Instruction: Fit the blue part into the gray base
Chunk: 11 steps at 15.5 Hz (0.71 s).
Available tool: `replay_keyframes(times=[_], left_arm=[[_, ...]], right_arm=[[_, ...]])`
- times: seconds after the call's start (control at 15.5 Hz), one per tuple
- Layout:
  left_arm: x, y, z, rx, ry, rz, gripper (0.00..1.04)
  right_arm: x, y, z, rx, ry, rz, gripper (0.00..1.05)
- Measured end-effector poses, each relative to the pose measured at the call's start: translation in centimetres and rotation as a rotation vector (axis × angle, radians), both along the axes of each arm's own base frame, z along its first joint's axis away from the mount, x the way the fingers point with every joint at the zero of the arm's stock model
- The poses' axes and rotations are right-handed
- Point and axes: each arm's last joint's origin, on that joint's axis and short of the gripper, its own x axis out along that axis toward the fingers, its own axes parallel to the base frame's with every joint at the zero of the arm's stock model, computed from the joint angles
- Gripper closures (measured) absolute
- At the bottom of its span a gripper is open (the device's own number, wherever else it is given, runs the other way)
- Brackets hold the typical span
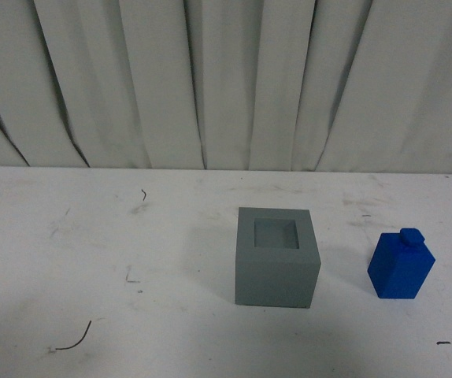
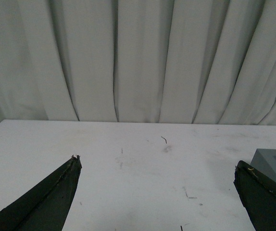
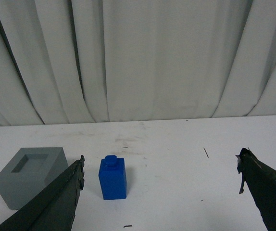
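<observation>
The gray base (image 1: 277, 258) is a cube with a square recess in its top, standing on the white table near the middle of the front view. To its right the blue part (image 1: 401, 264) stands upright with its small knob on top. Neither arm shows in the front view. In the right wrist view the blue part (image 3: 112, 178) stands beyond the open right gripper (image 3: 160, 166), nearer one finger, with the gray base (image 3: 30, 175) beside it. The left gripper (image 2: 156, 163) is open over bare table, and a corner of the gray base (image 2: 274, 162) shows behind one finger.
The white table (image 1: 92, 236) carries scuffs and a few short dark threads, one of them (image 1: 75, 340) near the front left. A pleated white curtain (image 1: 226, 79) closes off the back of the table.
</observation>
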Motion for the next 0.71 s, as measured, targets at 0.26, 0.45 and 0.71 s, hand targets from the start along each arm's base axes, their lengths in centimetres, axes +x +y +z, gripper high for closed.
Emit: replay_keyframes(times=[0.26, 0.45, 0.71], left_arm=[[0.0, 0.0, 0.0, 0.000, 0.000, 0.000, 0.07], [0.0, 0.0, 0.0, 0.000, 0.000, 0.000, 0.07], [0.0, 0.0, 0.0, 0.000, 0.000, 0.000, 0.07]], right_arm=[[0.5, -0.1, 1.0, 0.002, -0.048, 0.011, 0.06], [4.6, -1.4, 4.8, 0.001, -0.132, 0.007, 0.06], [15.9, -2.3, 7.3, -0.021, -0.068, 0.012, 0.06]])
